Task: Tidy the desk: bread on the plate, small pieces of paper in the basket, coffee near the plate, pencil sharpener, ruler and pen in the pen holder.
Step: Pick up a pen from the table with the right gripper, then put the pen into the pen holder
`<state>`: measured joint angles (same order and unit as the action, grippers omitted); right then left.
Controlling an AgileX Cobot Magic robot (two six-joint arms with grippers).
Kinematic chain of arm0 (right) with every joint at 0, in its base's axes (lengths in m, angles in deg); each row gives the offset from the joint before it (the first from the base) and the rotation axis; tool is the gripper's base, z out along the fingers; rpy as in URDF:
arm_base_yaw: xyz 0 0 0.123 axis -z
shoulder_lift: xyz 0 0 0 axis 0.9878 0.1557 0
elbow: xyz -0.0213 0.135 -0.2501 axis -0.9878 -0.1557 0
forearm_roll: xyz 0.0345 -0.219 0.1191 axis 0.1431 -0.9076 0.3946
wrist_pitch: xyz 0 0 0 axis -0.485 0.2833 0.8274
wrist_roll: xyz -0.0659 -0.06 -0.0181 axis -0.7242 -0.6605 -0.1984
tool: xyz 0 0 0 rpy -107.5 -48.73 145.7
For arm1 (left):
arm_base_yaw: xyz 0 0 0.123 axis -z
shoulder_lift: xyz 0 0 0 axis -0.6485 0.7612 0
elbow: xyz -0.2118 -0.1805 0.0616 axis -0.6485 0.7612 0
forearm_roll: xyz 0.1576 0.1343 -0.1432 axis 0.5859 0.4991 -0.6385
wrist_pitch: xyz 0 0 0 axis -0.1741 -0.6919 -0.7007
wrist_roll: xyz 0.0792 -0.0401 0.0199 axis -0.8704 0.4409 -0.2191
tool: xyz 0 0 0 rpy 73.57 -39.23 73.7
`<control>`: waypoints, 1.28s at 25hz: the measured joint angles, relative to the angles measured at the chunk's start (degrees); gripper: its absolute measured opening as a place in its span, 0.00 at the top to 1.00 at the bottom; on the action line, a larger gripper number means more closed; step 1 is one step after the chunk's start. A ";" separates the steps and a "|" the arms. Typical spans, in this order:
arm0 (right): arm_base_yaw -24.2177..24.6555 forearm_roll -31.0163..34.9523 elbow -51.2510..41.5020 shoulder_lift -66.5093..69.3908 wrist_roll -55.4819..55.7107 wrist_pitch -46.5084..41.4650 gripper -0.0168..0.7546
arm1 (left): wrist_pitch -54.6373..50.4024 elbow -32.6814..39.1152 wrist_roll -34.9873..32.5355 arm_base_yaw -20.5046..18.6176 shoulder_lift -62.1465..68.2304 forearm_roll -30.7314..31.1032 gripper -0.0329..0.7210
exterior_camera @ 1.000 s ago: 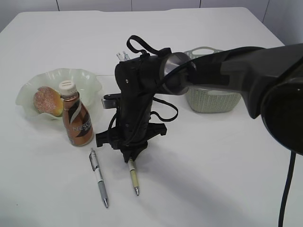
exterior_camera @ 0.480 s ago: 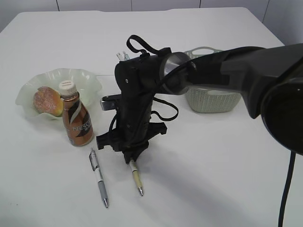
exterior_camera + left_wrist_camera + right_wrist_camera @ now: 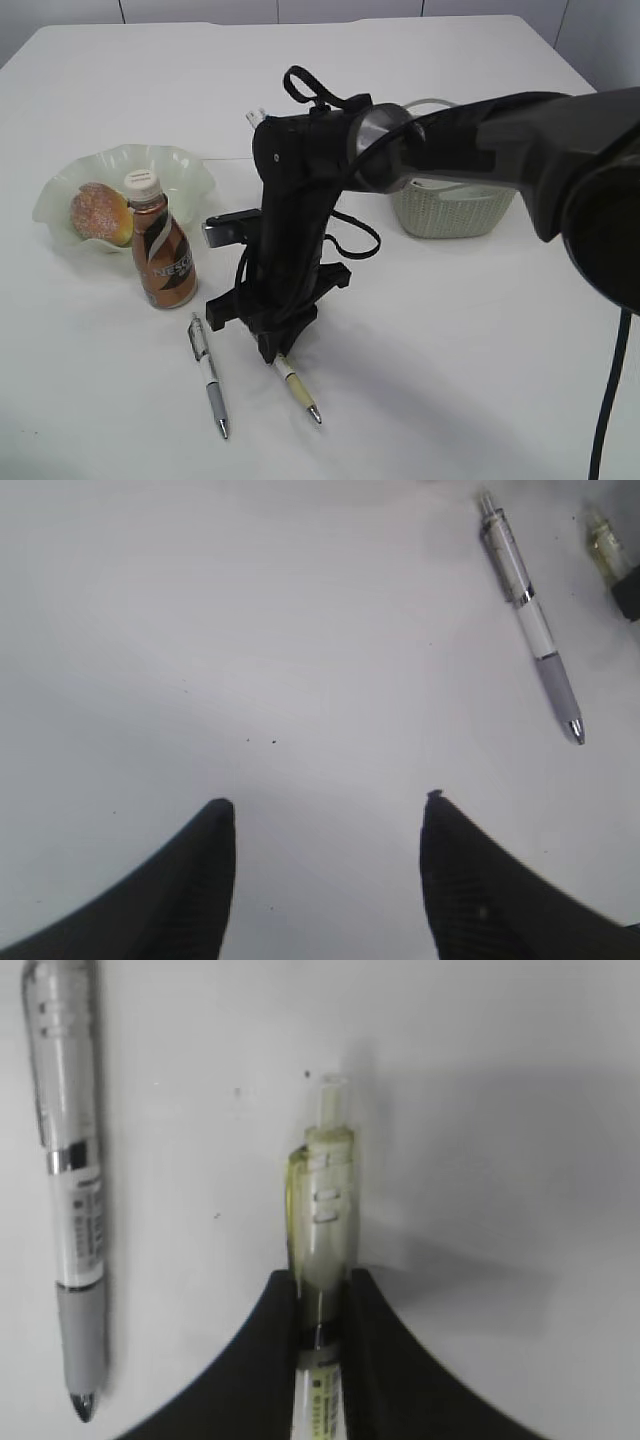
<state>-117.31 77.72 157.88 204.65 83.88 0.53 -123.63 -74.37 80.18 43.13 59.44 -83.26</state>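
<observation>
We clamp our right gripper (image 3: 322,1345) on the yellow pen (image 3: 322,1260) to carry it to the holder; our left gripper (image 3: 325,825) hangs apart, empty

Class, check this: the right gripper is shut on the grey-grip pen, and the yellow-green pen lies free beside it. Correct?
Not quite: the pens are swapped. The right wrist view shows the right gripper shut on the yellow-green pen; the grey-grip pen lies free beside it.
</observation>
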 joint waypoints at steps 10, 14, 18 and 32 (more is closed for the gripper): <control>7.79 11.52 -0.13 -5.63 -15.15 -1.19 0.90 | 0.00 0.00 0.00 0.00 0.00 0.00 0.38; 12.89 18.95 -0.13 -7.90 -20.54 -1.70 0.90 | -0.11 0.00 0.00 0.00 0.00 0.00 0.38; 17.98 27.91 -0.13 -9.81 -26.60 -1.70 0.90 | -0.23 0.00 0.00 0.00 0.00 0.00 0.38; 28.70 67.15 -0.13 -10.29 -56.55 11.89 0.90 | -5.12 0.00 0.00 0.00 0.00 0.00 0.38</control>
<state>-88.61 144.87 157.75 194.36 27.33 12.42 -128.75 -74.37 80.18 43.13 59.44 -83.26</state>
